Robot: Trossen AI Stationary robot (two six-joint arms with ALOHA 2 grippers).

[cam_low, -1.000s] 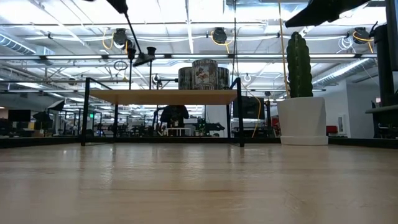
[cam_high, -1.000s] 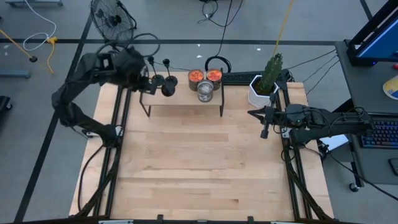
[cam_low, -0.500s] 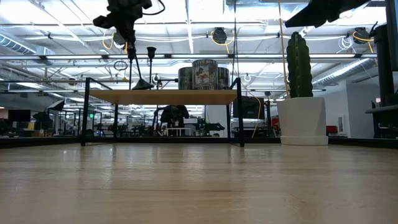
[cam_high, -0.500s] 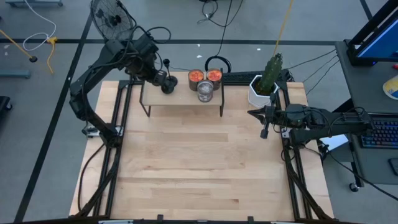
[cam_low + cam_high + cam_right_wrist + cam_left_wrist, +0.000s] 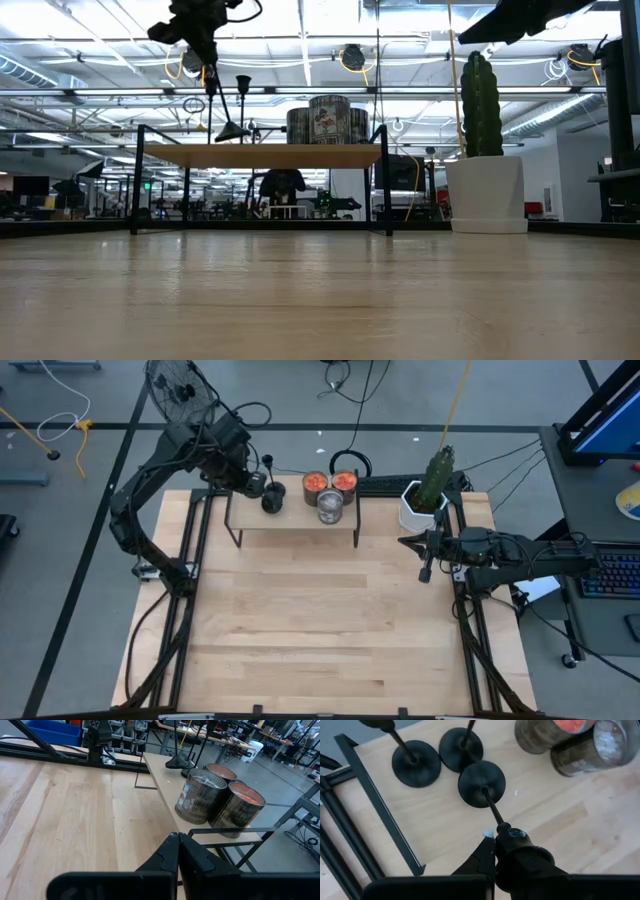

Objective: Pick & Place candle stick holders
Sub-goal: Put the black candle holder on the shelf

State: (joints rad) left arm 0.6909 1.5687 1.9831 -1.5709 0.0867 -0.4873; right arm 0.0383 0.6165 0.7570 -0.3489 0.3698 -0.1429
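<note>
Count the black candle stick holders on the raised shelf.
3, clustered at the shelf's left end: one held by its cup's rim in the left tool, two others just beyond it.

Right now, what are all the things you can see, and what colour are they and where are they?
candle stick holders: three, matte black, close together at the left end of the small shelf; one has its cup's rim in the left gripper.
small shelf: one, pale wood top on a black frame, at the table's far edge.
tins: three, silvery, two with orange-red tops, on the shelf to the right of the holders.
cactus in a pot: one, green in a white pot, at the far right corner.
table: one, light wood.
fan: one, black, on the floor beyond the table.
left gripper: shut on a holder's cup rim, above the shelf.
right gripper: shut, waiting at the table's right edge.
</note>
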